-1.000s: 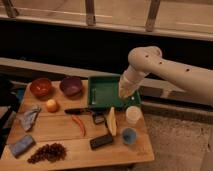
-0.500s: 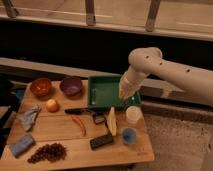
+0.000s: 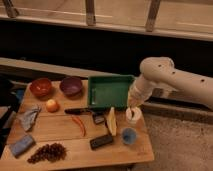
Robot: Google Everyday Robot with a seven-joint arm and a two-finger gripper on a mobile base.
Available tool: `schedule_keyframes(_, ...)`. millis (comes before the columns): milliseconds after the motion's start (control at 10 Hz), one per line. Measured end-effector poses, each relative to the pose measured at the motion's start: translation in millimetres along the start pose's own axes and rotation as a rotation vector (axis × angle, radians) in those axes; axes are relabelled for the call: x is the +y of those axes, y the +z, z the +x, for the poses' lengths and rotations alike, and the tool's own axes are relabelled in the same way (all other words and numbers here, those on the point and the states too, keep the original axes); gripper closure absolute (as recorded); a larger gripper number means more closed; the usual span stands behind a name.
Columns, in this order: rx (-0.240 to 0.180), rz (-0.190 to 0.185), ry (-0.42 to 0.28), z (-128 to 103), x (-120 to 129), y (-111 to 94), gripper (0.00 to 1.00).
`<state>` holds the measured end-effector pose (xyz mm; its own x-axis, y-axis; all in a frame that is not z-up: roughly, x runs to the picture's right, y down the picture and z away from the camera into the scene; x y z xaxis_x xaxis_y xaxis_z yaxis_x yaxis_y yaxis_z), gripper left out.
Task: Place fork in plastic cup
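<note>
The pincer (image 3: 132, 106) hangs directly above the plastic cup (image 3: 133, 115), right of the tray (image 3: 109, 91).

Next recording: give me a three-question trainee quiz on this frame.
1. True or false: the gripper is just above the plastic cup.
2. Which lies nearest the plastic cup? A) blue cup B) purple bowl C) grapes
3. What colour is the tray behind the cup?

Key: 1 true; 2 A; 3 green.
</note>
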<state>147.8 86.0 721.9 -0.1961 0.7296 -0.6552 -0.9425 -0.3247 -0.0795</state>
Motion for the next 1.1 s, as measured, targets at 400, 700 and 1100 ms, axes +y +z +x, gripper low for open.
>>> schedule_keyframes(400,0.003,-0.019,0.018,30,-10,10,1.00)
schedule_keyframes(700,-0.019,-0.048,0.008,48,-8,21,1.00)
schedule_keyframes(1100,-0.041,-0.063,-0.011,46,1,36,1.00)
